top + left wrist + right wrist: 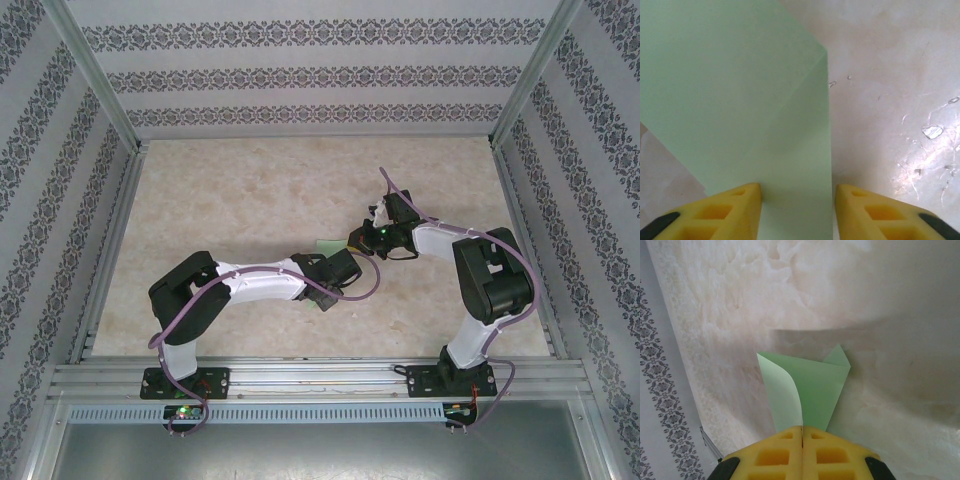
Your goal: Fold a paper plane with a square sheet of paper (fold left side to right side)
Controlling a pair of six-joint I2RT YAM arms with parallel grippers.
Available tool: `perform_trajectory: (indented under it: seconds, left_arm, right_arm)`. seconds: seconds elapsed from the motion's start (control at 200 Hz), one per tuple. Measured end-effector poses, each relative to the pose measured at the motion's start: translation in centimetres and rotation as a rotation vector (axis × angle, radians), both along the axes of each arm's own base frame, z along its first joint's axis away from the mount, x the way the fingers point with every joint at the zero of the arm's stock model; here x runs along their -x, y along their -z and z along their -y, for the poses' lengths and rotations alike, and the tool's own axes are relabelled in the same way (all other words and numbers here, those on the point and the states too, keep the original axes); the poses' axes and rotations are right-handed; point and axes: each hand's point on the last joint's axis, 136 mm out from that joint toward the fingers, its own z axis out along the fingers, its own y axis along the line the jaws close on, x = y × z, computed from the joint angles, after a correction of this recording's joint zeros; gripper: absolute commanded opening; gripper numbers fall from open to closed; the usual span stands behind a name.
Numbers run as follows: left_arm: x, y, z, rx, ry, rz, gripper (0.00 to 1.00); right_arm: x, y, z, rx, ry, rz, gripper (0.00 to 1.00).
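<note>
The light-green paper (325,243) lies near the middle of the table (220,200). It is creased into a smaller shape with corners. The right jaws are at its 3 o'clock and the left jaws at its 5 o'clock, both right up against it.

The right jaws are pressed tight together and pinch the paper's near end. From them the paper sticks out toward 12 o'clock. One flap curls up at 11 o'clock and a small corner pokes out at 1 o'clock.

The left jaws stand partly open with nothing gripped. Their yellow fingers (732,210) are apart, one over the paper and one over bare table. The paper's straight edge runs between them toward 12 o'clock.

A patterned wall (657,370) stands at 9 o'clock of the right jaws.
</note>
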Motion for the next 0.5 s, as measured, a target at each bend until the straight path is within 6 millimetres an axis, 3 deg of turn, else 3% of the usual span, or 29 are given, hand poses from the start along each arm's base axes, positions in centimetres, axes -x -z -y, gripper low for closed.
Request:
perform_trajectory:
  seconds: [0.3, 0.5]
  left_arm:
    - [-0.22, -0.07, -0.17, -0.009, -0.005, 0.013, 0.20]
    - [-0.23, -0.07, -0.17, -0.008, -0.006, 0.013, 0.09]
  right_arm:
    - [-0.03, 0.31, 0.11, 0.005, 0.003, -0.006, 0.00]
    - [-0.30, 0.40, 0.65, 0.015, 0.014, -0.001, 0.20]
